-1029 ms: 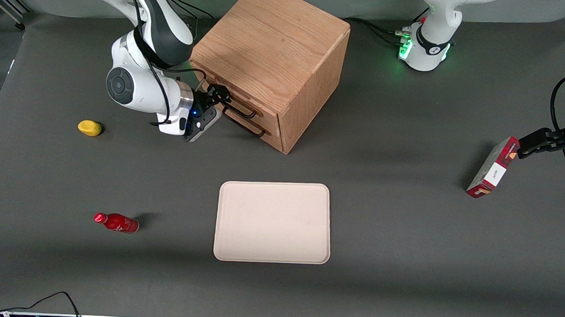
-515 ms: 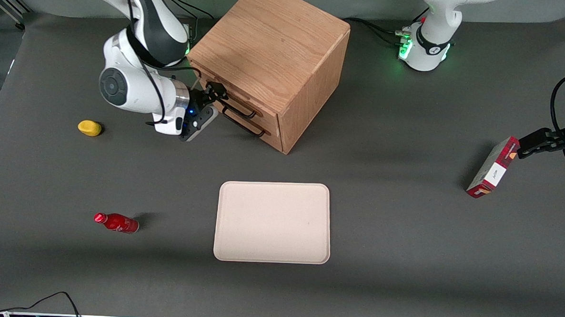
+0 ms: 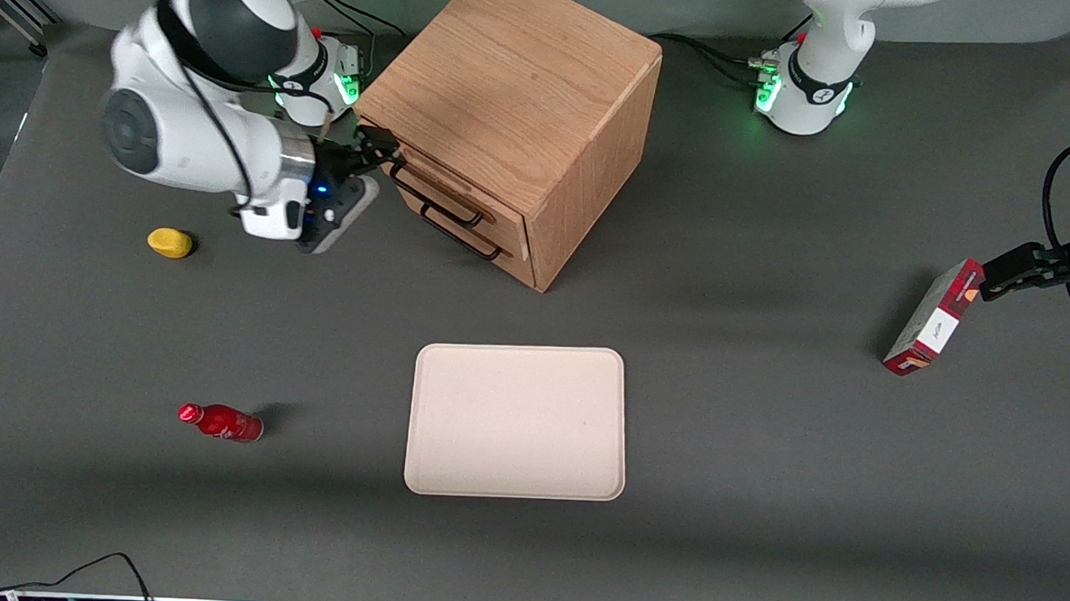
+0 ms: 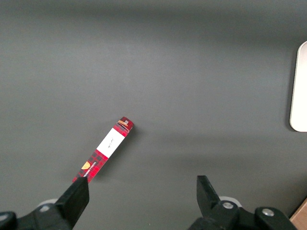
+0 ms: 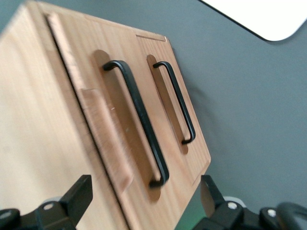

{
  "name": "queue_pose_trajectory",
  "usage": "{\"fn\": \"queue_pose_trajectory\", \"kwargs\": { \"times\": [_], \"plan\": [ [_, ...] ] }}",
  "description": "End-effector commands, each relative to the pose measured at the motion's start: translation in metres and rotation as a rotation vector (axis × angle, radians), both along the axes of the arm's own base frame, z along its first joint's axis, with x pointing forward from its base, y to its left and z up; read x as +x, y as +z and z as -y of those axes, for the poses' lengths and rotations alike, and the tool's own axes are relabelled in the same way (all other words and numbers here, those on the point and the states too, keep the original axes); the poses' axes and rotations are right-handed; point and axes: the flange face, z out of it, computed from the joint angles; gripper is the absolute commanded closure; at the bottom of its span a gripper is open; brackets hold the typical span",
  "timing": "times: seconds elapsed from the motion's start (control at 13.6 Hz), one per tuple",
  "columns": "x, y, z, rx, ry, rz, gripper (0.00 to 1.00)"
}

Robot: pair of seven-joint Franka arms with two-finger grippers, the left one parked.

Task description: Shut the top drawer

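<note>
The fingers hang apart and empty in front of the light oak top drawer with its black bar handle, which looks flush, so any remaining push should stay square.

We are in a robot lab: two white arm bases with green status lights are bolted at the bench's back edge, cables trail beside them, and a grey backdrop hangs there. Test props lie scattered: cabinet, tray, bottle, box.
</note>
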Motion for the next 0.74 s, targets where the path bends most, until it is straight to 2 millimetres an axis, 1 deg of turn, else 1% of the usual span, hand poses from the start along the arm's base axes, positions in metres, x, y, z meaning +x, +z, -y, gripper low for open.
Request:
{"fn": "queue_pose_trajectory", "kwargs": {
  "times": [0.0,0.15,0.22,0.29,0.37,0.44,0.51,0.59,0.66],
  "plan": [
    [0.010,0.087,0.030,-0.072,-0.052,0.026,0.00],
    [0.003,0.145,0.048,-0.174,-0.077,0.085,0.00],
    [-0.004,0.176,0.057,-0.220,-0.142,0.120,0.00],
    [-0.016,0.203,0.067,-0.296,-0.240,0.154,0.00],
    [-0.023,0.220,0.076,-0.363,-0.286,0.208,0.00],
    [-0.028,0.230,0.087,-0.443,-0.315,0.260,0.00],
    [-0.021,0.232,0.104,-0.499,-0.350,0.278,0.00],
    [-0.015,0.236,0.133,-0.530,-0.402,0.289,0.00],
    [-0.011,0.239,0.152,-0.537,-0.443,0.295,0.00]
  ]
}}
